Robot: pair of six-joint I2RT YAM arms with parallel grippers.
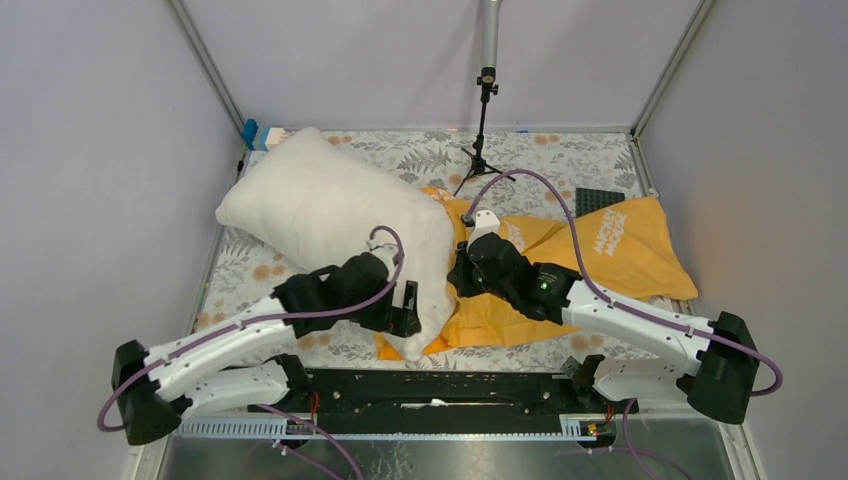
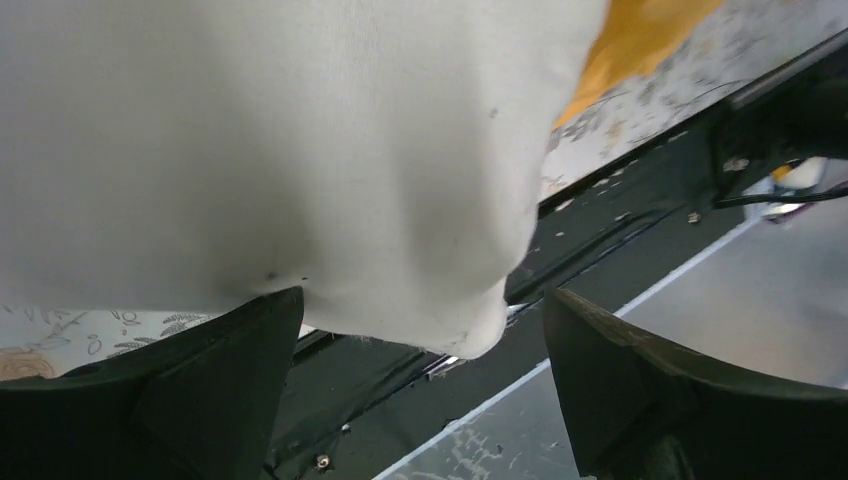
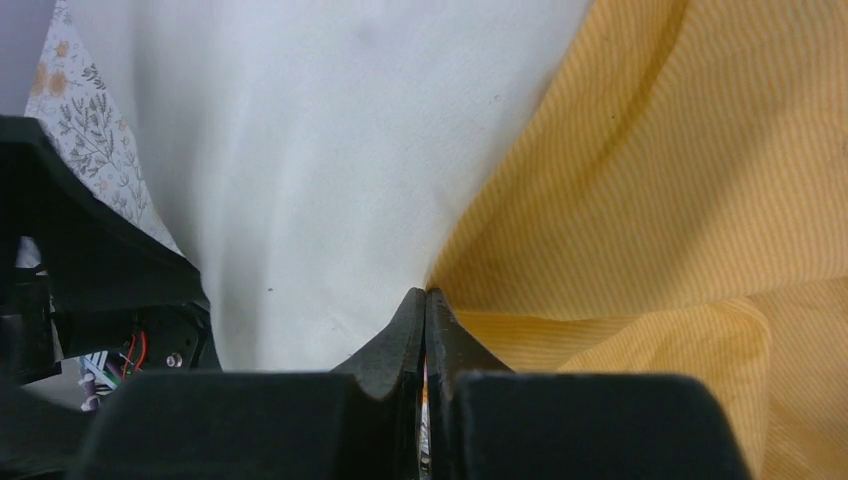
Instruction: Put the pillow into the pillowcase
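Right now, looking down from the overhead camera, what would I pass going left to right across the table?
left arm's base → white pillow → right claw, closed → orange-yellow pillowcase → right arm's base

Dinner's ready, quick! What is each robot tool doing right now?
Left tool: open around a corner of the pillow.
Right tool: shut where pillow meets pillowcase; a hold cannot be told.

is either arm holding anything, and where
Left end effector: open, pillow corner loose between its fingers, nothing held. Right end effector: shut where pillow meets pillowcase; whether it pinches cloth cannot be told.
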